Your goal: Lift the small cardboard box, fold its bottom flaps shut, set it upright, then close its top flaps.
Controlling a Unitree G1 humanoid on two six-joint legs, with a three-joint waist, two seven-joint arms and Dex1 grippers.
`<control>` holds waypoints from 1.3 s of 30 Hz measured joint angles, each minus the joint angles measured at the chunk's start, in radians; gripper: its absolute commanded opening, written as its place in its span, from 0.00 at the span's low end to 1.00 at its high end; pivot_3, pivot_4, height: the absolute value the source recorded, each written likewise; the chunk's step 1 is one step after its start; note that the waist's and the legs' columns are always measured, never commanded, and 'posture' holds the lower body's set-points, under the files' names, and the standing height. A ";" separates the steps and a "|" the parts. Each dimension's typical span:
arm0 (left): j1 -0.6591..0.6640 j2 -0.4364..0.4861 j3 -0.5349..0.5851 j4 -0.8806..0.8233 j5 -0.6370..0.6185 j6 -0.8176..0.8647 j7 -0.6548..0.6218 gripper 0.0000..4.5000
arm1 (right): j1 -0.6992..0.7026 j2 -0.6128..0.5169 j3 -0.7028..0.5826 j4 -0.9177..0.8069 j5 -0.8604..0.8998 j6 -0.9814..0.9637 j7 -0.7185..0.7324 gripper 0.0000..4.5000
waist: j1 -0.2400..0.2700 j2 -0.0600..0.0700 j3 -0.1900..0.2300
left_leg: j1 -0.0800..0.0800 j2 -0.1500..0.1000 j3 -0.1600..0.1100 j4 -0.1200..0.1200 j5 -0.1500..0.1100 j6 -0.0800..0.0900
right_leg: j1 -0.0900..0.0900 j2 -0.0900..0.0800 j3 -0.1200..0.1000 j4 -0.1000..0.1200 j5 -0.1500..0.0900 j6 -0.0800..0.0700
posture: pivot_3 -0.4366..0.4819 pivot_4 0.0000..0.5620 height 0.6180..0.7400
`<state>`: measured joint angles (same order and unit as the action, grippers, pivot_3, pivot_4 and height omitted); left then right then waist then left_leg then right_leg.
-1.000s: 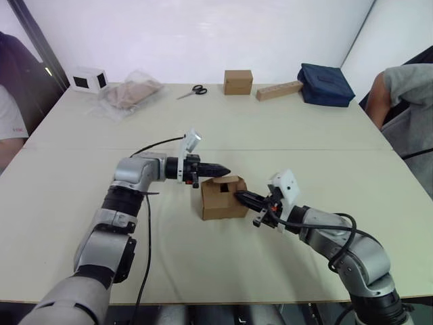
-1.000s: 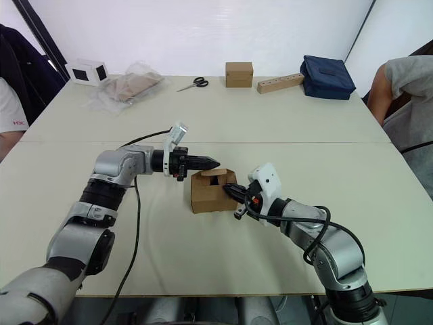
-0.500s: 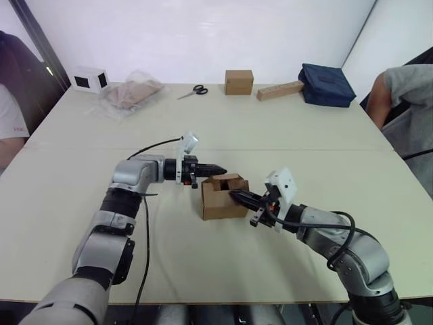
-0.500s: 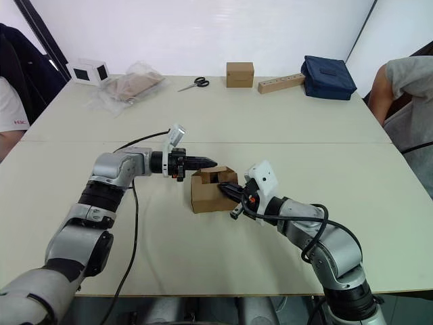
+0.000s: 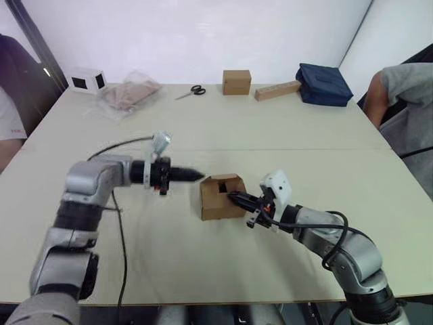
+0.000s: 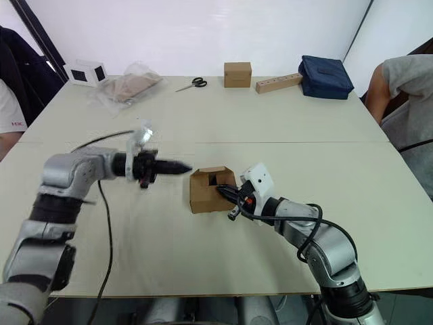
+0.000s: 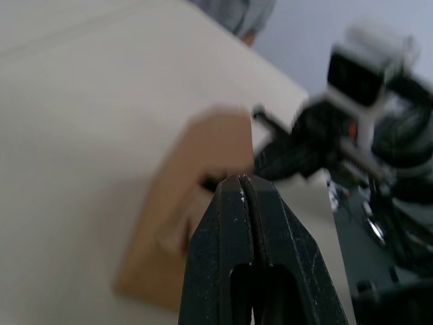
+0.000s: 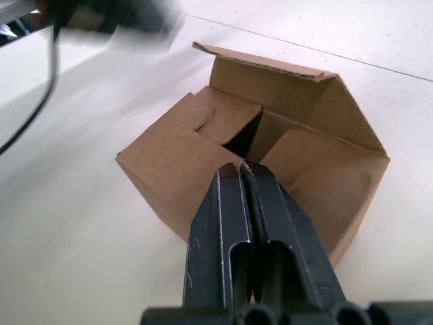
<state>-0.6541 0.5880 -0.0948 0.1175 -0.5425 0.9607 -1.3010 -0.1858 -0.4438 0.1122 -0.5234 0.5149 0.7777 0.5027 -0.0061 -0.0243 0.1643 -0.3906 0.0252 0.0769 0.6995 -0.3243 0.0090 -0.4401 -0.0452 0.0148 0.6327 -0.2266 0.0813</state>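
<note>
Risking shoving the small cardboard box (image 5: pixel 221 197), sitting mid-table with top flaps half down, since right gripper (image 5: pixel 234 197), fingers together, is pressing a flap unbraced, left gripper (image 5: pixel 196 176), pinched together, hovering apart.

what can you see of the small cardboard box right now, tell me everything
The small cardboard box is plain brown corrugated card with no print. It sits on the pale table in front of the robot, between the two arms. Its upper end is only partly closed: the flaps are folded inward with a dark gap at the middle, and one flap still stands up along the far edge. The shut right gripper presses its tips onto the inward flaps. The shut left gripper hangs to one side, apart from the box.
</note>
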 measured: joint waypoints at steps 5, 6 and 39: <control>0.008 -0.018 -0.010 -0.048 -0.016 0.016 0.031 0.00 | -0.006 -0.008 0.000 0.000 0.001 0.007 0.007 0.00 | 0.002 0.000 0.000 | 0.001 -0.001 0.001 0.001 0.000 0.000 | 0.001 -0.001 0.001 0.000 -0.001 -0.002 | 0.48 0.27 1.00; 0.012 -0.027 -0.011 -0.052 -0.016 0.015 0.041 0.00 | -0.007 -0.009 -0.001 0.000 0.001 0.011 0.008 0.00 | -0.001 0.000 0.000 | 0.001 -0.001 0.001 0.001 0.000 0.000 | 0.001 -0.001 0.001 0.000 -0.001 -0.002 | 0.48 0.27 1.00; 0.040 -0.055 -0.083 -0.071 -0.005 -0.077 0.108 0.00 | -0.355 -0.049 0.145 0.308 -0.127 -0.064 0.210 0.00 | -0.007 0.000 0.000 | 0.000 0.000 0.001 0.000 0.000 0.000 | 0.000 -0.001 0.001 0.000 0.001 0.001 | 0.48 0.27 1.00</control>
<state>-0.6141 0.5333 -0.1774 0.0462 -0.5472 0.8836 -1.1928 -0.5407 -0.4925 0.2575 -0.2153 0.3880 0.7139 0.7122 -0.0132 -0.0238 0.1643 -0.3907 0.0251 0.0780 0.6996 -0.3244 0.0092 -0.4404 -0.0458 0.0154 0.6323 -0.2257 0.0824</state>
